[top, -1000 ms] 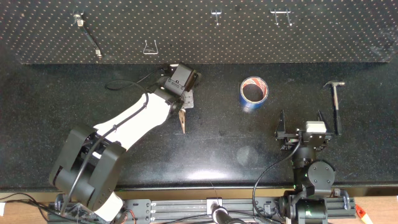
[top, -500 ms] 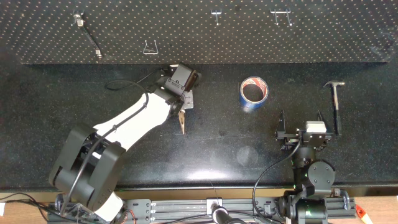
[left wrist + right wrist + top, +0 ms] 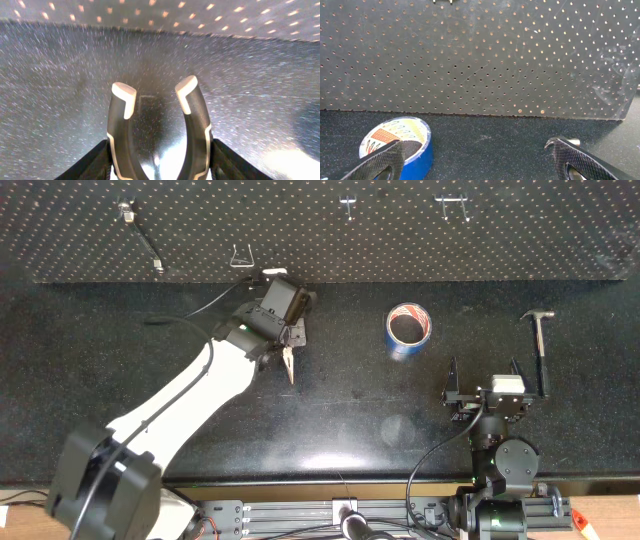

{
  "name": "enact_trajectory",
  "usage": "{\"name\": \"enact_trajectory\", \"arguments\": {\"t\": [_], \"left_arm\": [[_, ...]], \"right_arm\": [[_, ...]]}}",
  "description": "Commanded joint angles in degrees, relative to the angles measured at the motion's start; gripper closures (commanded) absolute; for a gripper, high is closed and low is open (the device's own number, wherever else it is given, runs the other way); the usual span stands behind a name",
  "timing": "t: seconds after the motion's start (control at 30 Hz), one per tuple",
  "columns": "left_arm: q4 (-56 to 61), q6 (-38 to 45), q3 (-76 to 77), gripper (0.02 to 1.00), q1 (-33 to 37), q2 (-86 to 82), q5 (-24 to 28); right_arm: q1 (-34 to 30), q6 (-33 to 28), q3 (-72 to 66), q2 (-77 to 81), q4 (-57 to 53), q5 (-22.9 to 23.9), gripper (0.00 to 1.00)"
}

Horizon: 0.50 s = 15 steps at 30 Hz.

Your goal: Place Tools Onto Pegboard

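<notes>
Here my left jaws (image 3: 159, 157), clamped on the pliers (image 3: 191, 117), should carry the handles up toward the wire hook (image 3: 240, 257) on the pegboard (image 3: 420, 240); right jaws (image 3: 475, 150) apart.

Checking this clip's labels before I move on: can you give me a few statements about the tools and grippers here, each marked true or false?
1. The left gripper grips the pliers, their handles pointing towards the pegboard. True.
2. The blue tape roll hangs on a pegboard hook. False: it lies on the table in front of the pegboard.
3. The right gripper is open and holds nothing. True.
4. The hammer is in the right gripper. False: it lies on the table, to the right of the tape roll.
5. A long tool hangs at the pegboard's left end. True.
</notes>
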Motion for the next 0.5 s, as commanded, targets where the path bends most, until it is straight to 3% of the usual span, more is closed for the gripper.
{"name": "enact_trajectory", "arguments": {"t": [0.03, 0.23, 0.5], "left_arm": [[0.22, 10.78, 0.20, 0.991, -0.68, -13.20, -1.53], [3.28, 23.71, 0.20, 0.993, 2.60, -24.13, -9.77], [25.64, 34.03, 0.20, 0.991, 9.88, -18.75, -10.10]], "right_arm": [[-0.24, 1.05, -0.11, -0.44, -0.28, -0.52, 0.047], [-0.24, 1.05, -0.11, -0.46, -0.28, -0.52, 0.047], [-0.24, 1.05, -0.11, -0.46, -0.28, -0.52, 0.047]]}}
